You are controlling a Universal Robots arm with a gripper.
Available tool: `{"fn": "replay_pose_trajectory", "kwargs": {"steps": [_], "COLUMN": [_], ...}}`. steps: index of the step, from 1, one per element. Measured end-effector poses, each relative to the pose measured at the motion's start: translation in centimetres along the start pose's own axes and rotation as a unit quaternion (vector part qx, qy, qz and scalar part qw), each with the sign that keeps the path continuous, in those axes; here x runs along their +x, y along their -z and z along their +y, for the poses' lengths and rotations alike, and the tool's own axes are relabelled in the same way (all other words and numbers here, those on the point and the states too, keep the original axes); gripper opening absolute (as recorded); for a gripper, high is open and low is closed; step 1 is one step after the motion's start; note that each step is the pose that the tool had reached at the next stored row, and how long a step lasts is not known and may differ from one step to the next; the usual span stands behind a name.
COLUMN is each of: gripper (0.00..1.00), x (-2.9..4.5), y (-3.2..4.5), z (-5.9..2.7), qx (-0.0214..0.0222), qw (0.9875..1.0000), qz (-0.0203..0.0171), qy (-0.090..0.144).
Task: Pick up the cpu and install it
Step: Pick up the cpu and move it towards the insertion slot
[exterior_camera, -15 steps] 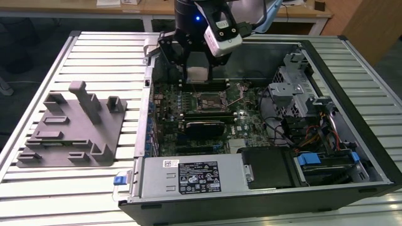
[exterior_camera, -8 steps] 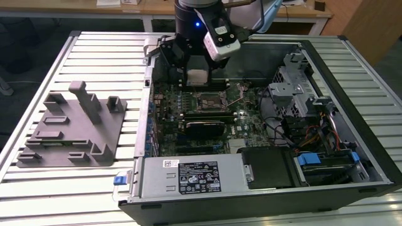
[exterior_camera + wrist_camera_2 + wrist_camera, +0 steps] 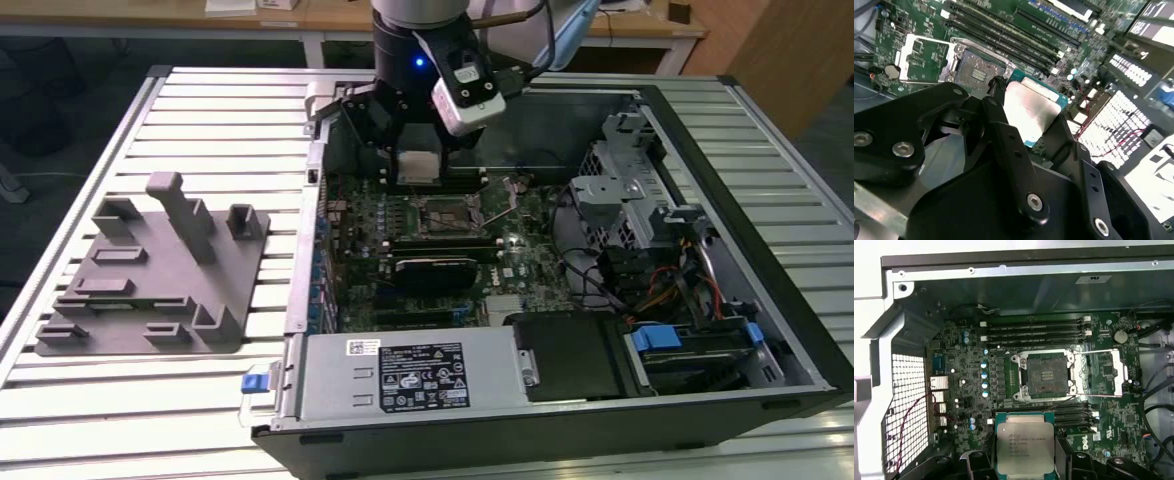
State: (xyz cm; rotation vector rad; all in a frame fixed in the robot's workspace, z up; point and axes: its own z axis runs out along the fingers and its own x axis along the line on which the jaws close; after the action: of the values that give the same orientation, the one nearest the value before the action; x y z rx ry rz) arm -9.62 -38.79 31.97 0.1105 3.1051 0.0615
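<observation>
My gripper (image 3: 416,170) hangs inside the open computer case (image 3: 787,300), above the green motherboard (image 3: 534,265). My fingers (image 3: 1004,130) are clamped on the cpu (image 3: 418,167), one on each of two opposite edges. Its silvery top plate faces up between them in both wrist views (image 3: 1031,107) (image 3: 1025,445). The chip lies flat in my grasp, clear of the board beneath it.

Below and just ahead of my fingertips sits the socket (image 3: 1046,374), uncovered and bare, apart from the chip. Its metal retention frame (image 3: 1104,372) is swung open to one side of it. In the second wrist view, the socket (image 3: 976,70) shows just past the chip's far edge.

Beyond the socket, farther from my fingers, run long dark memory slots (image 3: 1036,330). More such slots lie between the socket and the chip.

Well outside my fingers, on the exterior view's left, a grey holder block (image 3: 154,270) with upright posts rests on the slatted table (image 3: 134,400) beside the case.
</observation>
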Motion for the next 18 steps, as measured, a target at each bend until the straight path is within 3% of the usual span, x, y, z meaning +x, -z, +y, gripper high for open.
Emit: {"fn": "replay_pose_trajectory", "kwargs": {"steps": [6, 9, 18], "gripper": [0.55, 0.55, 0.55], "x": [-0.26, -0.71, -1.79], "y": [-1.13, -2.08, -3.69], "z": [0.61, 1.02, 1.56], "qx": [0.0000, 0.0000, 0.0006], "qw": [1.0000, 1.0000, 1.0000], "qz": [0.0001, 0.0002, 0.0008], "qy": [0.003, 0.004, 0.007]}}
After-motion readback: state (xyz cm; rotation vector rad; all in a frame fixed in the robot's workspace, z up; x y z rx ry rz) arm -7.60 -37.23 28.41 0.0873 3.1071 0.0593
